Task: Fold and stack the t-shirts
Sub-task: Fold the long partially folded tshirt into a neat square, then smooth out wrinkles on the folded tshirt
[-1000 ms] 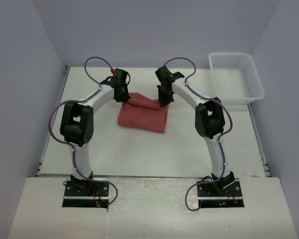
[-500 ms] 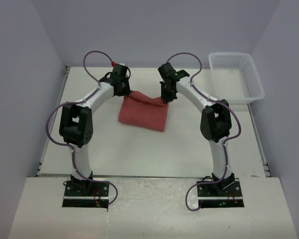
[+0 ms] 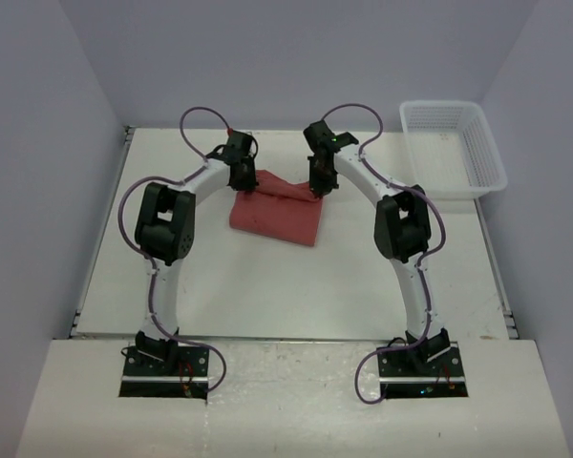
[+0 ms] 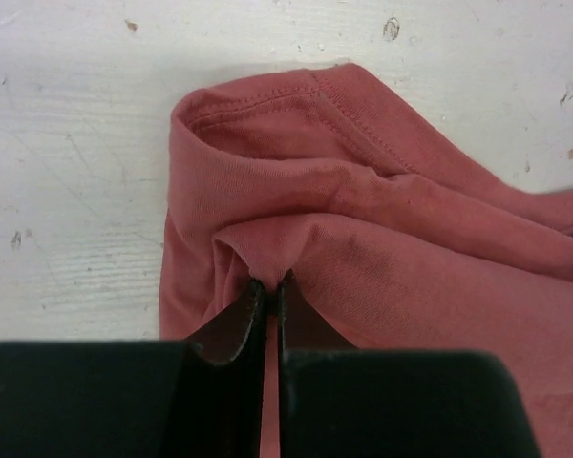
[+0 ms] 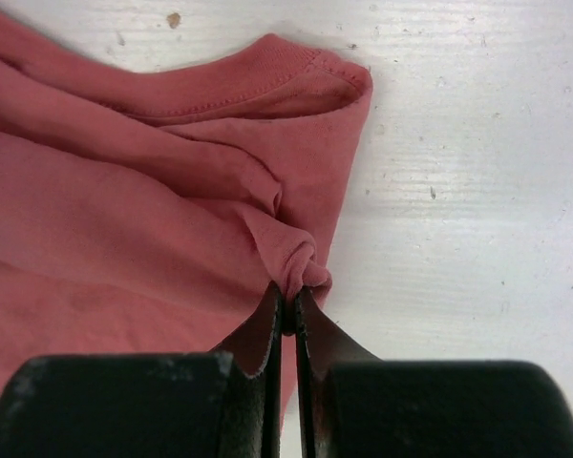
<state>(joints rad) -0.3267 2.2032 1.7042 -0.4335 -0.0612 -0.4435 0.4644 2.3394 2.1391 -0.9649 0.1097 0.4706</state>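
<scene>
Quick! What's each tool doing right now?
Left tool: shut, pinching a fold of the red t-shirt.
Right tool: shut, pinching the same t-shirt.

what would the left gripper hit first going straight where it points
The t-shirt: the left gripper is shut on a fold of it, and the white table probably lies just beyond.

Matt red t-shirt [image 4: 392, 219] on a worn white table [image 4: 76, 143].
The shirt is thin, soft knit cloth with stitched hems; the tabletop looks grained and pitted with chips; the left gripper [image 4: 267, 286] has dark, smooth, slightly shiny fingers [image 4: 224, 334]; the basket [image 3: 454, 153] is white plastic mesh.
</scene>
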